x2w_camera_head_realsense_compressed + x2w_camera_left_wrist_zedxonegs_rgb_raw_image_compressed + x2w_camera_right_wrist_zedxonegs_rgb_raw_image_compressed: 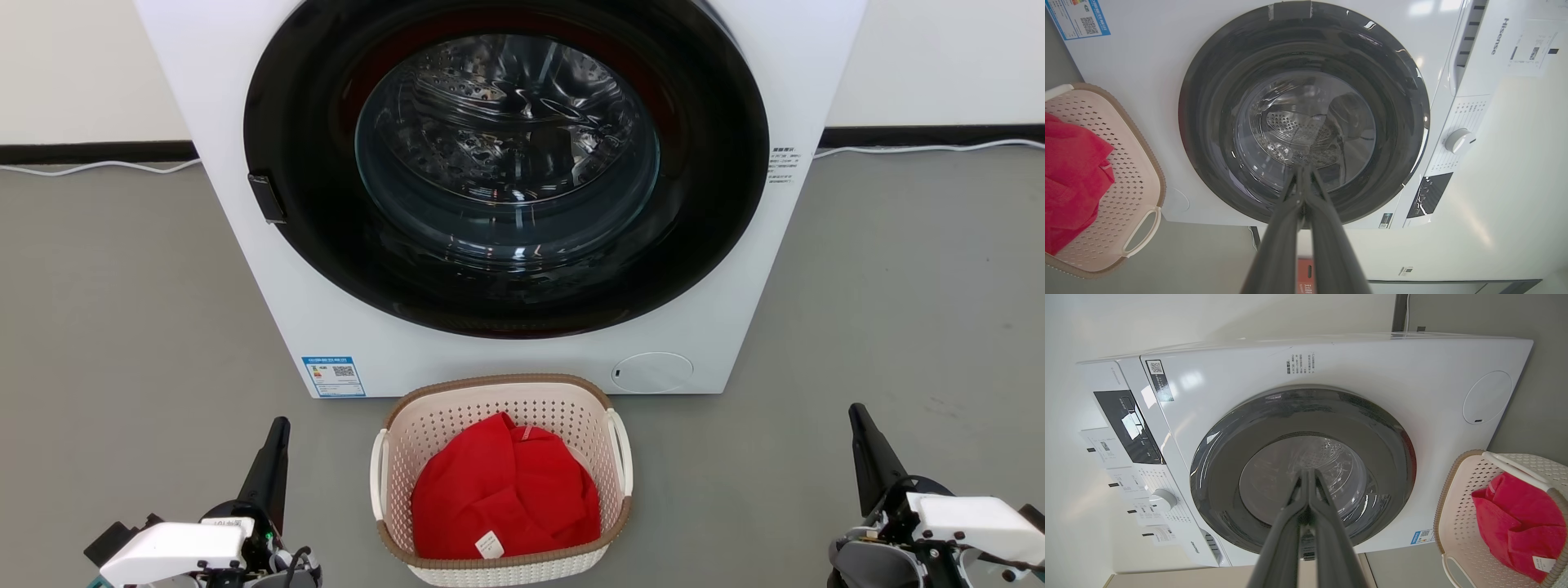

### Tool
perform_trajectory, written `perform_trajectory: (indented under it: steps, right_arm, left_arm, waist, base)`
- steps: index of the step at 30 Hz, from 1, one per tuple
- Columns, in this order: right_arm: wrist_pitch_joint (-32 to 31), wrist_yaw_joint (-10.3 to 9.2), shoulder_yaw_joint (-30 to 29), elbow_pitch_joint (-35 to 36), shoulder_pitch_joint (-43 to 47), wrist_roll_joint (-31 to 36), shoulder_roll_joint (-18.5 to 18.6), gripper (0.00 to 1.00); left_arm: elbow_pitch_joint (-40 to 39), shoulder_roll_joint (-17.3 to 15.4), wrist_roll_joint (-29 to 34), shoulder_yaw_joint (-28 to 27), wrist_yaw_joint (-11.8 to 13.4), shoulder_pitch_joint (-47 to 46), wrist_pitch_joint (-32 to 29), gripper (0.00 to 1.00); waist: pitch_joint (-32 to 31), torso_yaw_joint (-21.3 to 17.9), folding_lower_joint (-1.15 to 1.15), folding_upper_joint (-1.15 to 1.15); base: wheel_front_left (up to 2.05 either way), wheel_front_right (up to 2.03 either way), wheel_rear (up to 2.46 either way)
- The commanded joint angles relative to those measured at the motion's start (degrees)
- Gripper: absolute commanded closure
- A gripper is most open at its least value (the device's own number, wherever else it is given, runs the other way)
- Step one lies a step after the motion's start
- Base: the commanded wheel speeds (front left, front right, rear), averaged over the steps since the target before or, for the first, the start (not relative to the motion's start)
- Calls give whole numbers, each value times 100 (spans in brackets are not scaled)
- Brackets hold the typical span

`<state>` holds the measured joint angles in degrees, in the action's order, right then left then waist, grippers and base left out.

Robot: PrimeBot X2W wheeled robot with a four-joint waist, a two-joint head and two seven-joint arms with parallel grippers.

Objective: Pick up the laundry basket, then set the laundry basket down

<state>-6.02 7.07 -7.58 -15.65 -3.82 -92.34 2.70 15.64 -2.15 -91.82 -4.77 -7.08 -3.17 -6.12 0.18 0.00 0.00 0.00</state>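
Grey floor (122, 327), basket (457, 416) right in front of the washer (490, 359). Left gripper (280, 425) and right gripper (856, 411) pressed together, flanking it. I'd spread them, then catch both handles (377, 474) evenly.

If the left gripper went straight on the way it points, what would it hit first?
Probably the washer door: the shut left gripper aims at its glass in the left wrist view, with nothing seen between them. How far off it is remains unclear.

Cream-white perforated plastic laundry basket (441, 425) with brown woven-look rim; red cloth (506, 490); white washing machine (490, 363), black door ring (302, 163); grey floor (122, 327).
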Motion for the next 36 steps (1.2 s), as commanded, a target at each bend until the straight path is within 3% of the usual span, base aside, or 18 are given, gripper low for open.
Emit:
perform_trajectory:
  steps: [1,17,18,30,36]
  right_arm:
    - [-46,42,108,163,-236,15,18,100]
    - [-45,42,108,163,-236,15,18,100]
    - [1,0,2,-1,0,0,0,0]
    - [124,-2,165,-193,198,42,-39,0]
    - [225,1,243,-150,189,214,-36,0]
  left_arm:
    - [-161,-73,-37,-172,-41,-301,-34,100]
    - [-161,-73,-37,-172,-41,-301,-34,100]
    - [1,0,1,0,0,0,2,0]
    - [158,43,93,100,0,249,133,0]
    - [65,37,279,148,-2,262,234,0]
  waist:
    - [0,0,0,0]
    - [0,0,0,0]
    - [0,0,0,0]
    - [-9,2,13,0]
    - [12,5,1,0]
  base:
    - [0,0,0]
    - [0,0,0]
    - [0,0,0]
    - [0,0,0]
    - [0,0,0]
